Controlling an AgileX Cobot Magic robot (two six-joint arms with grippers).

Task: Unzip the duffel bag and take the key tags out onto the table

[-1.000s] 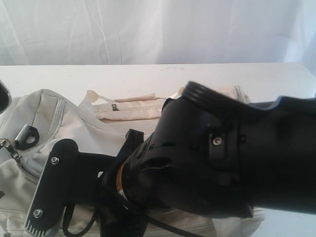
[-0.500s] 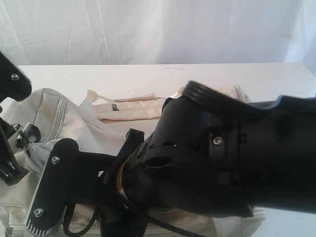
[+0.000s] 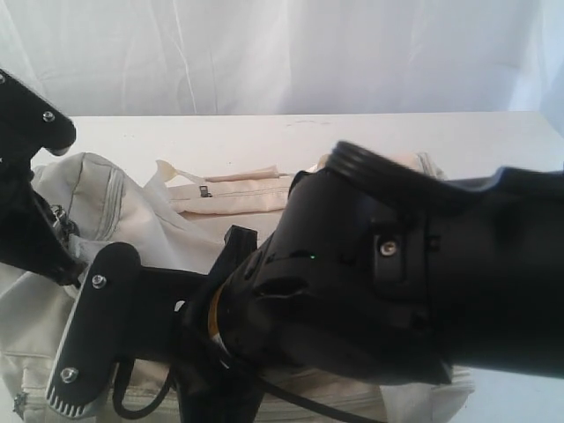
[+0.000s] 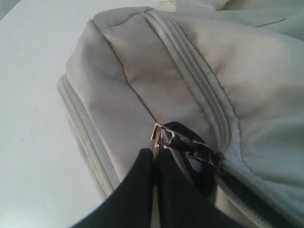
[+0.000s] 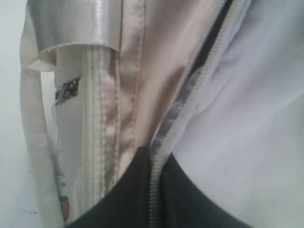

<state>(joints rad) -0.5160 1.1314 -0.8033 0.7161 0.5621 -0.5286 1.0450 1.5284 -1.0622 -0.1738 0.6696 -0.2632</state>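
Fingers of my left claw [image 4: 154, 161] pressed together on the small metal zipper pull [image 4: 158, 134] of the cream fabric duffel bag [image 4: 190, 80], near the white table's [image 4: 33, 95] left edge. Right claw [image 5: 151, 190] pinches the bag's grey zipper seam [image 5: 187, 99]; its black arm [image 3: 397, 282] blocks my exterior view.

Bright, washed-out daylight; soft focus, blurred close-up wrist views.

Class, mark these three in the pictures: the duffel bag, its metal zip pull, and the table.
duffel bag [image 4: 156, 80], left wrist view, cream fabric panel.
zip pull [image 4: 157, 132], left wrist view, shiny metal end.
table [image 3: 264, 141], exterior view, bare white top behind the bag.
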